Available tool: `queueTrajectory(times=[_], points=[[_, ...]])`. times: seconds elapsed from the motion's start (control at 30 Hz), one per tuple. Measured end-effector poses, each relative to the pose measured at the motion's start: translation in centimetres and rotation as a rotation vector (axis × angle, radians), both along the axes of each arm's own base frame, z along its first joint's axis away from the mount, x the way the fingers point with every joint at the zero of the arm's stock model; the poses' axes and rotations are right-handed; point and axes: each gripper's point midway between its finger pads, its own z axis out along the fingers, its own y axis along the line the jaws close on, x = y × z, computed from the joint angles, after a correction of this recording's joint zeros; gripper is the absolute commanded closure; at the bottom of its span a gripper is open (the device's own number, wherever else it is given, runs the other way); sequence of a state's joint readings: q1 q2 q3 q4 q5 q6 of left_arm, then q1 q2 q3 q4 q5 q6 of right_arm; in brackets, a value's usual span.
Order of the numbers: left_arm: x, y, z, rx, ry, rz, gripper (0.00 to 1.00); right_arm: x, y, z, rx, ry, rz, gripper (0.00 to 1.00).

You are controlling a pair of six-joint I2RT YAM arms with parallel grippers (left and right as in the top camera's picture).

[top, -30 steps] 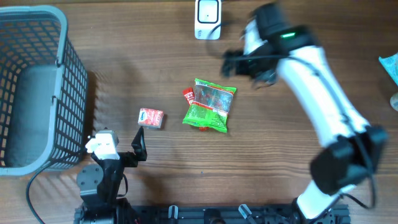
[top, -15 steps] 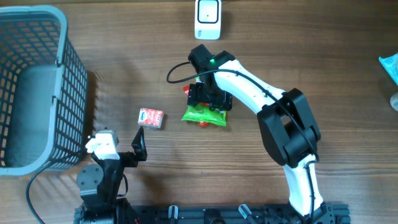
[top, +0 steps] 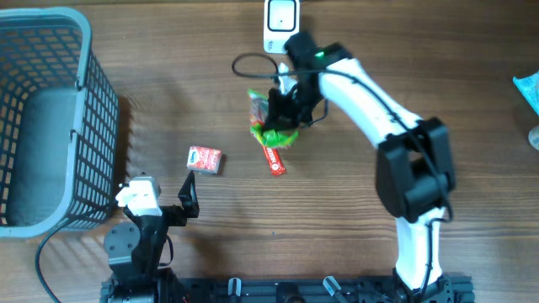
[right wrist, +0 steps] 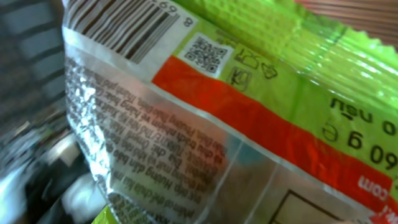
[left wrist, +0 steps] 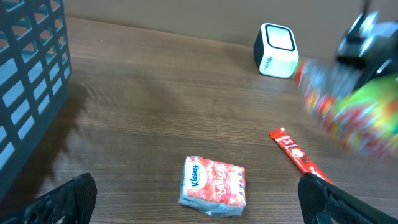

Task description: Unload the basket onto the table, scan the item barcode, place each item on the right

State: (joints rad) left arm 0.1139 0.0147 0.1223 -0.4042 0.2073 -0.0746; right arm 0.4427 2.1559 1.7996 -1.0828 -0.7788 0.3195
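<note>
1. Right gripper (top: 285, 108): clamped on the green snack bag (top: 269, 130), at 6 o'clock of the scanner (top: 280, 25).
2. Barcode (right wrist: 124, 25): printed at the bag's edge, facing the right wrist camera.
3. Left gripper (top: 164, 198): jaws wide apart, empty, at 7 o'clock of the tissue pack (top: 205, 159).

Snack bag (left wrist: 364, 118) motion-blurred — basket (top: 99, 126) cut off at left edge.

From overhead I look straight down on the whole tabletop (top: 168, 84). My left wrist view sits low, facing across it toward the white scanner (left wrist: 278, 42); both show the tissue pack (left wrist: 213, 185). My right wrist view is pressed close against the green packet (right wrist: 323, 74).
</note>
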Motion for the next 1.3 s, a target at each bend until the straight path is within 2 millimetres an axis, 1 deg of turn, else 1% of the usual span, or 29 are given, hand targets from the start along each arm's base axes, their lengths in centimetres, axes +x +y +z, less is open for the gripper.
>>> queueTrajectory(times=[0.07, 0.1, 0.13, 0.17, 0.23, 0.3, 0.33, 0.37, 0.43, 0.47, 0.5, 0.53, 0.57, 0.63, 0.67, 0.73, 0.87, 0.9, 0.93, 1.0, 1.03, 1.07, 1.1, 1.13, 1.17, 1.2, 1.23, 1.27, 1.3], points=[[0.0, 0.0, 0.0, 0.000, 0.000, 0.000, 0.00, -0.3, 2.1, 5.8, 0.331, -0.116, 0.139, 0.95], [0.0, 0.0, 0.0, 0.000, 0.000, 0.000, 0.00, -0.6, 2.9, 7.6, 0.454, -0.163, 0.194, 0.95], [0.0, 0.0, 0.0, 0.000, 0.000, 0.000, 0.00, -1.0, 3.8, 10.0, 0.613, -0.234, 0.269, 0.95], [0.0, 0.0, 0.0, 0.000, 0.000, 0.000, 0.00, -1.2, 4.4, 11.5, 0.727, -0.305, 0.325, 0.96], [0.0, 0.0, 0.0, 0.000, 0.000, 0.000, 0.00, -1.3, 5.0, 13.5, 0.869, -0.444, 0.412, 0.95], [0.0, 0.0, 0.0, 0.000, 0.000, 0.000, 0.00, -1.6, 5.5, 14.4, 0.945, -0.558, 0.481, 0.96], [0.0, 0.0, 0.0, 0.000, 0.000, 0.000, 0.00, -2.3, 6.3, 15.0, 1.011, -0.679, 0.559, 0.96], [0.0, 0.0, 0.0, 0.000, 0.000, 0.000, 0.00, -2.7, 7.0, 15.3, 1.049, -0.754, 0.608, 0.96], [0.0, 0.0, 0.0, 0.000, 0.000, 0.000, 0.00, -4.4, 9.4, 16.5, 1.152, -0.978, 0.756, 0.95], [0.0, 0.0, 0.0, 0.000, 0.000, 0.000, 0.00, -4.6, 9.8, 16.8, 1.171, -1.013, 0.777, 0.95], [0.0, 0.0, 0.0, 0.001, -0.001, -0.001, 0.00, -6.0, 11.7, 18.0, 1.255, -1.213, 0.889, 0.96], [0.0, 0.0, 0.0, 0.000, 0.000, 0.000, 0.00, -6.5, 12.4, 18.6, 1.293, -1.325, 0.937, 0.96], [0.0, 0.0, 0.0, 0.000, -0.001, 0.000, 0.00, -7.1, 13.3, 20.0, 1.348, -1.507, 1.004, 0.96], [0.0, 0.0, 0.0, 0.000, 0.000, 0.000, 0.00, -8.2, 13.9, 22.7, 1.421, -1.815, 1.093, 0.95], [0.0, 0.0, 0.0, 0.000, 0.000, -0.001, 0.00, -8.7, 13.9, 23.9, 1.442, -1.950, 1.123, 0.96], [0.0, 0.0, 0.0, 0.000, 0.000, -0.001, 0.00, -9.1, 13.7, 25.0, 1.457, -2.090, 1.149, 0.96], [0.0, 0.0, 0.0, 0.000, 0.000, -0.001, 0.00, -9.1, 13.7, 25.0, 1.457, -2.086, 1.149, 0.96], [0.0, 0.0, 0.0, 0.000, 0.000, -0.001, 0.00, -9.1, 13.7, 25.0, 1.455, -2.056, 1.143, 0.96], [0.0, 0.0, 0.0, 0.000, 0.000, -0.001, 0.00, -9.1, 13.7, 24.9, 1.450, -1.988, 1.131, 0.96], [0.0, 0.0, 0.0, 0.000, 0.000, -0.001, 0.00, -9.0, 13.8, 24.4, 1.426, -1.767, 1.086, 0.96], [0.0, 0.0, 0.0, 0.000, 0.000, -0.001, 0.00, -8.9, 13.9, 24.0, 1.403, -1.617, 1.052, 0.96], [0.0, 0.0, 0.0, 0.000, 0.000, -0.001, 0.00, -8.5, 14.2, 23.4, 1.347, -1.417, 0.984, 0.95], [0.0, 0.0, 0.0, 0.000, 0.000, -0.001, 0.00, -7.3, 15.1, 22.1, 1.208, -1.157, 0.835, 0.96], [0.0, 0.0, 0.0, 0.000, -0.002, 0.000, 0.00, -6.1, 15.6, 20.7, 1.083, -1.000, 0.720, 0.96], [0.0, 0.0, 0.0, 0.000, -0.001, -0.001, 0.00, -4.0, 16.3, 17.9, 0.850, -0.814, 0.530, 0.96], [0.0, 0.0, 0.0, 0.000, -0.001, -0.001, 0.00, -1.7, 16.0, 14.4, 0.609, -0.680, 0.347, 0.96], [0.0, 0.0, 0.0, 0.000, 0.000, 0.000, 0.00, 0.2, 14.7, 10.8, 0.377, -0.587, 0.180, 0.96], [0.0, 0.0, 0.0, 0.000, 0.000, 0.000, 0.00, 2.8, 11.7, 6.4, 0.083, -0.528, -0.034, 0.96], [0.0, 0.0, 0.0, 0.000, 0.000, -0.001, 0.00, 5.1, 8.1, 3.9, -0.150, -0.539, -0.209, 0.96]])
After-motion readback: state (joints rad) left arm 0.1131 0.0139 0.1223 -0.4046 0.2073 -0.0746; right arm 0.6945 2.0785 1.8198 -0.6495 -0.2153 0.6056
